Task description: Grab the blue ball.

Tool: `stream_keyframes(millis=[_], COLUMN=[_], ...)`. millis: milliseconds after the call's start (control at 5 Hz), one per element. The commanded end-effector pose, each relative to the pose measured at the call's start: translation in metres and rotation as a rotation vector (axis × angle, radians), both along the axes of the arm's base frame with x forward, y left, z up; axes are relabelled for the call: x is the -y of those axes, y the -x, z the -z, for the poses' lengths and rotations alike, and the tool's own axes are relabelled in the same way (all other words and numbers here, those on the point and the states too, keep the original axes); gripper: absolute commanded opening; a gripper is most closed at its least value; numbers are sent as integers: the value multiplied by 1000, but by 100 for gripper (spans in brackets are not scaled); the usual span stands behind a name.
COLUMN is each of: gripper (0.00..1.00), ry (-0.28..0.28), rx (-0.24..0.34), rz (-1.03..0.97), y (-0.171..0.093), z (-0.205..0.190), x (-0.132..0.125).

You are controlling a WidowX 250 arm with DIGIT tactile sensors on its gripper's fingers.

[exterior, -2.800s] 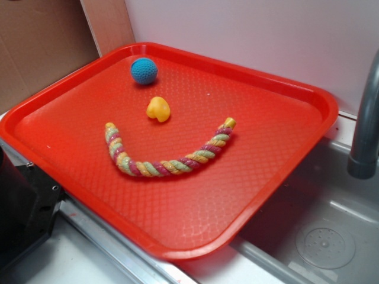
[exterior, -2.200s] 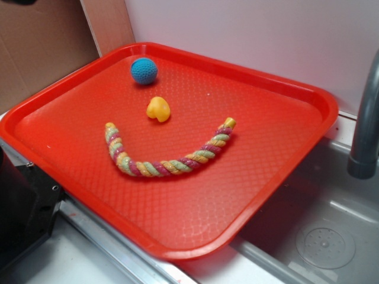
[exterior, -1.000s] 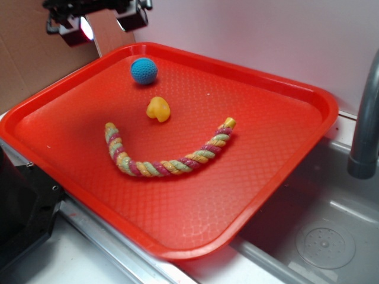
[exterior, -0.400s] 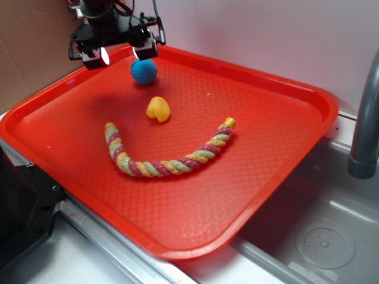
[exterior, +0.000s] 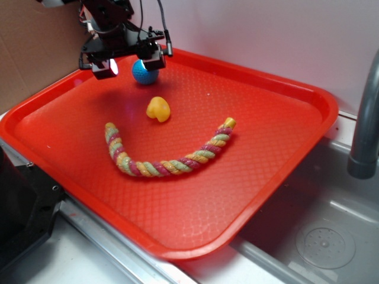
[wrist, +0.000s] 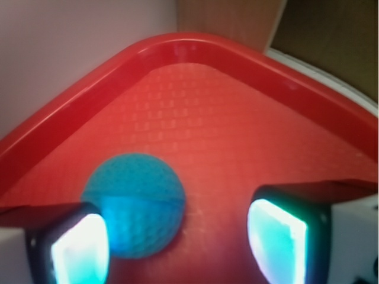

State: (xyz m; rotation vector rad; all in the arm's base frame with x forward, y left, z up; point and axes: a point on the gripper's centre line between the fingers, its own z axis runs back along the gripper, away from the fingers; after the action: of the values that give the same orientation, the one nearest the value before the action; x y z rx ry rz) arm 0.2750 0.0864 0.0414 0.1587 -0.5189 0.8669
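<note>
Ext: blue ball (exterior: 144,73) top hidden by gripper (exterior: 131,63) | faucet (exterior: 364,127) cut at 3 o'clock | Wrist: fingertips (wrist: 277,241) cut at 6 o'clock, img blurred

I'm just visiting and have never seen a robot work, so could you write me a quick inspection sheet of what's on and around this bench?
Surface: red tray, textured, raised rim.
Job's things: blue ball in the tray's far corner, not gripped; in the wrist view it sits nearer one finger than the other.
Clutter: yellow toy; striped rope, curved, near the tray's middle.
Gripper: gripper open, low over the ball, fingers either side.
Cables: black cable on the arm.
Surroundings: sink with faucet, white wall, cardboard.
</note>
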Motion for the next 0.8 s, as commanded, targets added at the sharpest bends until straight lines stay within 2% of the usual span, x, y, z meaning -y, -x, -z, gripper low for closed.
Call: stream_keyframes(millis=[0,200,400,600], gripper=[7,0,0,0], ry=[-5,4,4,20], rx=[36,37,24,-63], rz=[35,41,57,114], y=[-13,-13,-12,-10], z=[0,0,0,-13], x=[-9,-10,-11,-9])
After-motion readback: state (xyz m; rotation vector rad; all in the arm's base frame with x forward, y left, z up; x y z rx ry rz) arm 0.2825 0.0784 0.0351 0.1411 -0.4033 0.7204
